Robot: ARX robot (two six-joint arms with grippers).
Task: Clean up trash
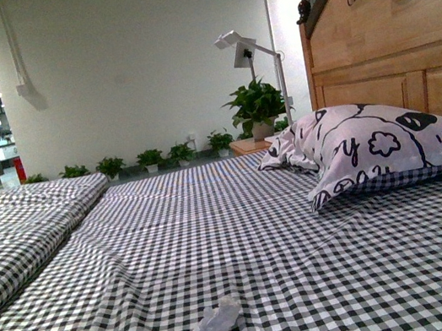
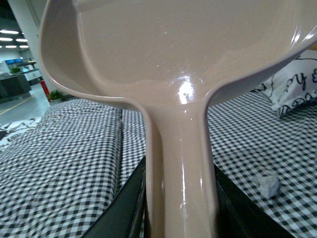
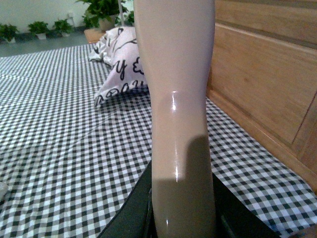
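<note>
Now tissue wad (image 1: 217, 322) on sheet (image 1: 302, 237), outside dustpan (image 2: 188, 49) in left claw (image 2: 181, 208).

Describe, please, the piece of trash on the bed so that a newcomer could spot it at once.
Start from the bed with the wooden headboard, covered in a black-and-white checked sheet. On the near part of that sheet, in front of the doodle-printed pillow, lies a small crumpled wad of white tissue. It is the only plain white, wrinkled lump on the checked fabric.

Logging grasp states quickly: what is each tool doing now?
Left tool: closed on the dustpan handle.
Right tool: closed on a beige handle.
</note>
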